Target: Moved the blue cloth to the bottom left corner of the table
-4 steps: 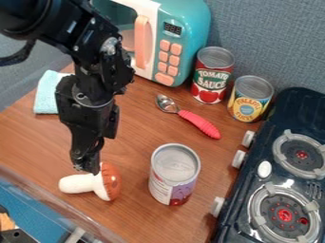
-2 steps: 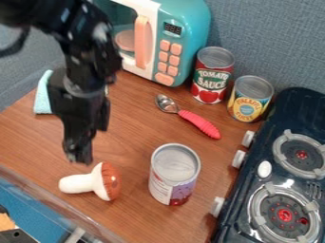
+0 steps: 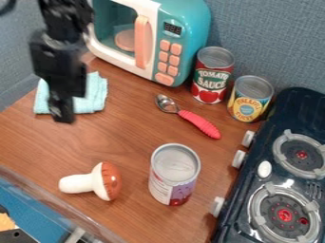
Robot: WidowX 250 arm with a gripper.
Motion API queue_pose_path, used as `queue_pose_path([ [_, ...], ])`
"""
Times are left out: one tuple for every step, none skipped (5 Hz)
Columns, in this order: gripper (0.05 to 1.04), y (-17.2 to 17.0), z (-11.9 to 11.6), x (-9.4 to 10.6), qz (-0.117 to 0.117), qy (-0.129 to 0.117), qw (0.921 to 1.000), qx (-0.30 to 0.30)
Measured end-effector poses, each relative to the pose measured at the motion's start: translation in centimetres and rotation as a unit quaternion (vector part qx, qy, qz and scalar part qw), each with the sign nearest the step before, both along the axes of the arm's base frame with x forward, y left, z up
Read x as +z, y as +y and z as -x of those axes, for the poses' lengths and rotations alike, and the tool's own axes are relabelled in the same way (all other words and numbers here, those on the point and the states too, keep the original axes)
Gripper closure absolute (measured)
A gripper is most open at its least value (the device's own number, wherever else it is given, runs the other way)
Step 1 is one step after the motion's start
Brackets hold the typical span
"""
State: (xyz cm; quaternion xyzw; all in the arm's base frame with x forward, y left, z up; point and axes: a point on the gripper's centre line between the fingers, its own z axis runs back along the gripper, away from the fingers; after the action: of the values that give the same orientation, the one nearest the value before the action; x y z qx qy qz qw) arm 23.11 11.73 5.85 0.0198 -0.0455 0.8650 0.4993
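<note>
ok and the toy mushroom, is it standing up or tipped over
Tipped over: the mushroom lies on its side on the table, white stem toward the view's left, orange cap toward the right.

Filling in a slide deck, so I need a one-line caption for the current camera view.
Black claw over a pale blue cloth, toy mushroom nearby.

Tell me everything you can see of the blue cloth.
The blue cloth is pale and soft-looking, seemingly folded, with a slightly uneven edge. It lies low on the wooden table, towards the view's left, beside the toy microwave. The gripper hides its middle; they do not touch.
</note>
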Motion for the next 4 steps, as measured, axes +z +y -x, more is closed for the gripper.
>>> queue_pose_path([
  [0.085,2.9,-1.9,-0.2,0.001,-0.003,0.9988,0.048],
  [0.085,6.7,-3.4,-1.5,0.007,0.001,0.995,0.099],
  [0.085,9.1,-4.8,-2.7,0.015,-0.007,0.9906,0.136],
  [0.085,10.7,-5.6,-3.6,0.007,-0.012,0.9853,0.17],
])
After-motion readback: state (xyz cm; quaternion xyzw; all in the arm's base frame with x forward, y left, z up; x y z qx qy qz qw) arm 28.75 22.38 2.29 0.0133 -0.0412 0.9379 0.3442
